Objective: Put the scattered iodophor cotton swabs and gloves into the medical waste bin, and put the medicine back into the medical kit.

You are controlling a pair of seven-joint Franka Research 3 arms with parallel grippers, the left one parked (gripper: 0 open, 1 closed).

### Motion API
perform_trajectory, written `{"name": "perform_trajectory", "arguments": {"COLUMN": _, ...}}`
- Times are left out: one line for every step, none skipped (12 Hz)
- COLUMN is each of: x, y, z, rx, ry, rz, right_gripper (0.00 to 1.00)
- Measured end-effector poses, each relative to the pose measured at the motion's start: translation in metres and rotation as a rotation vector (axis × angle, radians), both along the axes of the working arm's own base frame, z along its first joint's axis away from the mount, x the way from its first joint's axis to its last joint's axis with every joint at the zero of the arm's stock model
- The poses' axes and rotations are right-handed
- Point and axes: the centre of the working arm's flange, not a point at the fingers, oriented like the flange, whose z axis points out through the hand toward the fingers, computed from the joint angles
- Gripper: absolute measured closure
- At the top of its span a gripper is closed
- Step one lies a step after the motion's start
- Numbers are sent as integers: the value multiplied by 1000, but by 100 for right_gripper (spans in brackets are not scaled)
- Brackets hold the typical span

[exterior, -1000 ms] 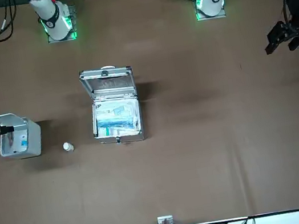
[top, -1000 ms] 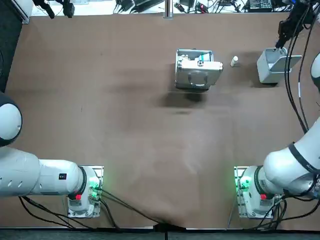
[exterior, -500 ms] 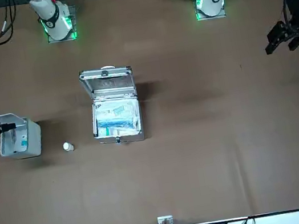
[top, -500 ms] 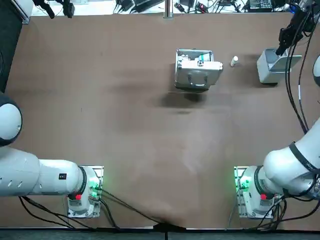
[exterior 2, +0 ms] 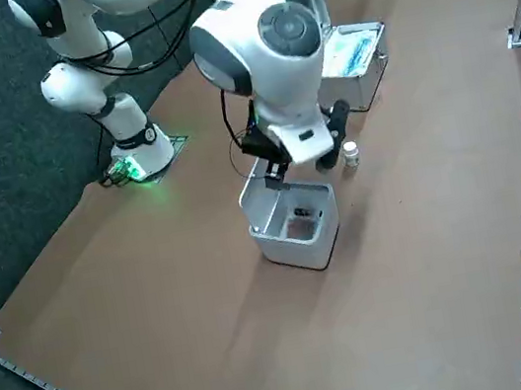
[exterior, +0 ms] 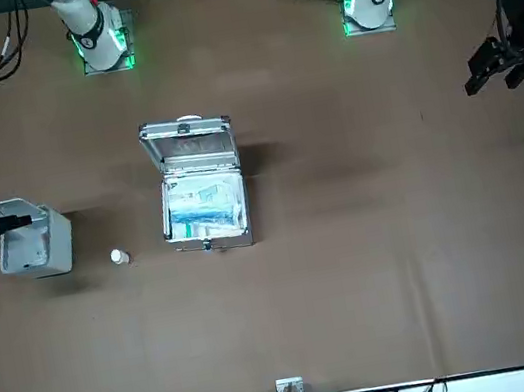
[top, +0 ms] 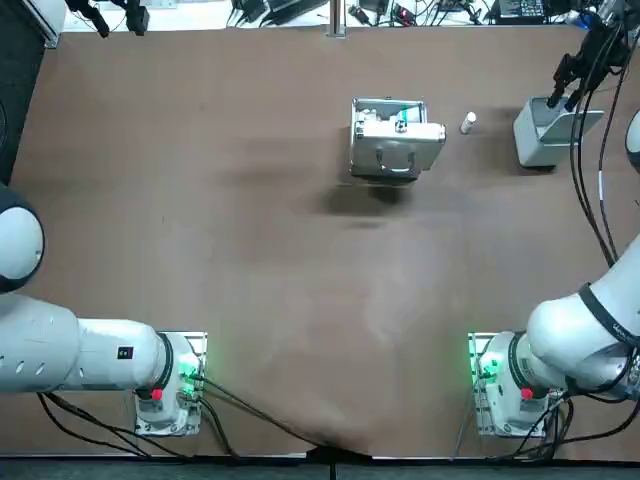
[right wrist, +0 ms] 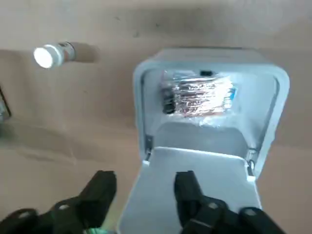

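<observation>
right gripper (right wrist: 145, 179) hovers over flipped-back lid of open waste bin (exterior 2: 294, 247), jaws parted, nothing held; medicine bottle (top: 467, 122) lies between bin and open medical kit (top: 395, 152), apart from both

No readable text or labels

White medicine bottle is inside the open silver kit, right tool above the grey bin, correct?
No: the top view shows the white medicine bottle on the brown table beside the open silver kit. The right tool is above the grey bin.
</observation>
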Motion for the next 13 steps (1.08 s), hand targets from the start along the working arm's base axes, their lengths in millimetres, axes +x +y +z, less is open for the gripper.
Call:
{"name": "perform_trajectory", "arguments": {"x": 6, "y": 11, "z": 8, "rx": -1, "ry": -19, "rz": 18, "right_gripper": 12}}
{"name": "perform_trajectory", "arguments": {"x": 14, "y": 28, "z": 16, "rx": -2, "ry": -37, "rz": 43, "right_gripper": 1}}
{"name": "perform_trajectory", "arguments": {"x": 21, "y": 50, "z": 23, "rx": -7, "ry": -52, "rz": 69, "right_gripper": 0}}
{"name": "perform_trajectory", "arguments": {"x": 29, "y": 74, "z": 29, "rx": -18, "ry": -74, "rz": 87, "right_gripper": 0}}
{"name": "perform_trajectory", "arguments": {"x": 38, "y": 100, "z": 32, "rx": -36, "ry": -106, "rz": 92, "right_gripper": 0}}
{"name": "perform_trajectory", "arguments": {"x": 46, "y": 126, "z": 33, "rx": -56, "ry": -135, "rz": 84, "right_gripper": 0}}
{"name": "perform_trajectory", "arguments": {"x": 52, "y": 151, "z": 30, "rx": -74, "ry": -159, "rz": 68, "right_gripper": 0}}
{"name": "perform_trajectory", "arguments": {"x": 56, "y": 174, "z": 24, "rx": -89, "ry": -182, "rz": 49, "right_gripper": 0}}
{"name": "perform_trajectory", "arguments": {"x": 58, "y": 192, "z": 12, "rx": -101, "ry": -202, "rz": 32, "right_gripper": 0}}
{"name": "perform_trajectory", "arguments": {"x": 58, "y": 206, "z": -3, "rx": -109, "ry": -217, "rz": 24, "right_gripper": 0}}
{"name": "perform_trajectory", "arguments": {"x": 56, "y": 216, "z": -21, "rx": -115, "ry": -230, "rz": 21, "right_gripper": 0}}
{"name": "perform_trajectory", "arguments": {"x": 54, "y": 221, "z": -39, "rx": -118, "ry": -243, "rz": 21, "right_gripper": 0}}
{"name": "perform_trajectory", "arguments": {"x": 51, "y": 222, "z": -55, "rx": -121, "ry": -256, "rz": 19, "right_gripper": 0}}
